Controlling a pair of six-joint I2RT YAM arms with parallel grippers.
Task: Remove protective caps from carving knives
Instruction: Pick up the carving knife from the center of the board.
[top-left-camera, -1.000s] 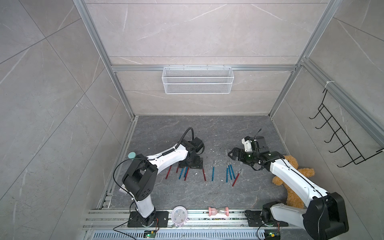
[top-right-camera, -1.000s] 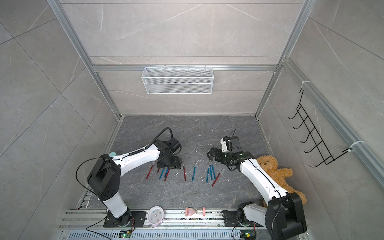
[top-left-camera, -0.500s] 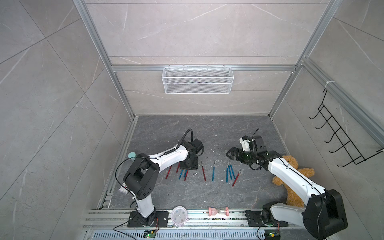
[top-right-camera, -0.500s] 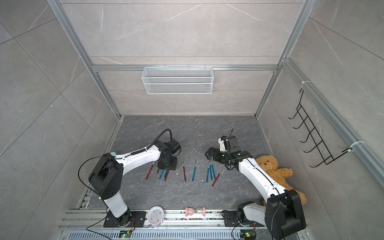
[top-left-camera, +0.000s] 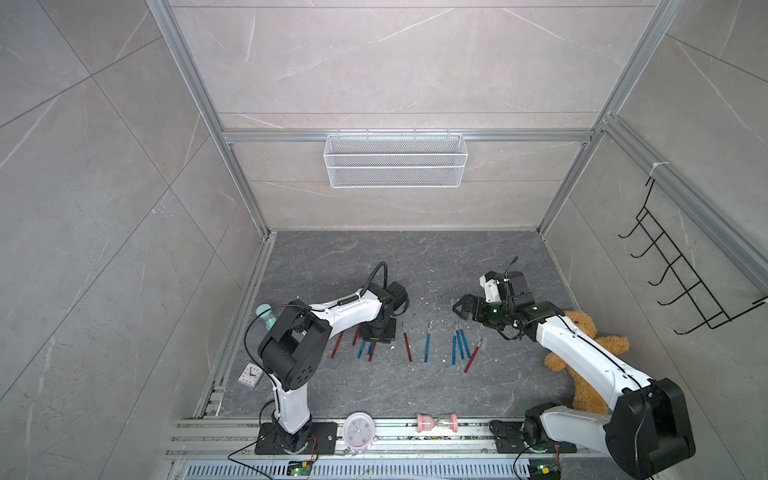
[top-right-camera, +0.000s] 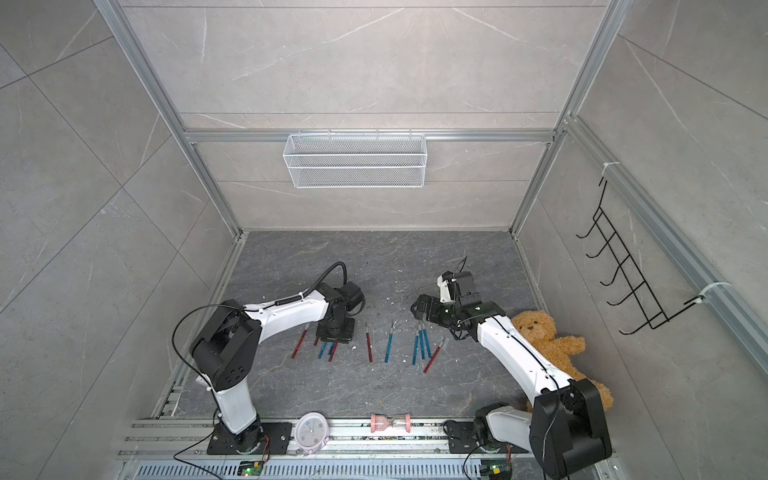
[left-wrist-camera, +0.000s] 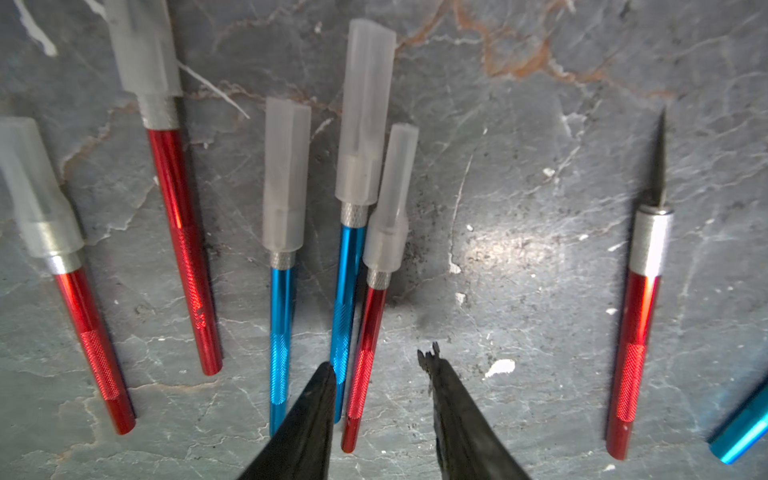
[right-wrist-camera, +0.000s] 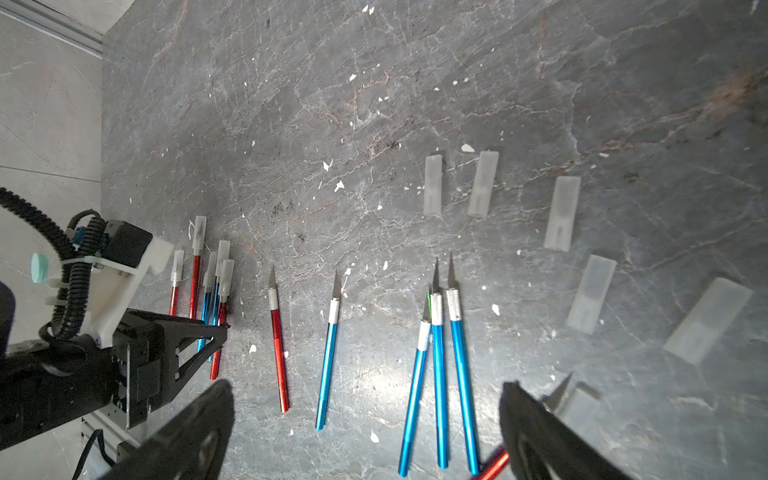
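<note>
The carving knives (top-left-camera: 427, 347) lay in a loose row across the middle of the dark stone tabletop (top-left-camera: 374, 266), nearer its front edge than its back. They were thin pen-like sticks with metallic red or blue handles, knurled silver collars and short pointed blades. In the left wrist view five of them, three red and two blue, wore the protective caps (left-wrist-camera: 286, 174), frosted translucent stepped sleeves that hid each blade. A bare red knife (left-wrist-camera: 642, 316) lay apart from that group. The left gripper (left-wrist-camera: 378, 370) was partly open, its black fingers (left-wrist-camera: 320, 386) straddling the handle of a capped red knife (left-wrist-camera: 363, 365) with a gap showing beside it, so nothing was clamped. The right gripper (right-wrist-camera: 365, 390) hung wide open and empty above the bare blue knives (right-wrist-camera: 438, 374), and five loose caps (right-wrist-camera: 562, 212) lay flat in an arc beyond their tips.
</note>
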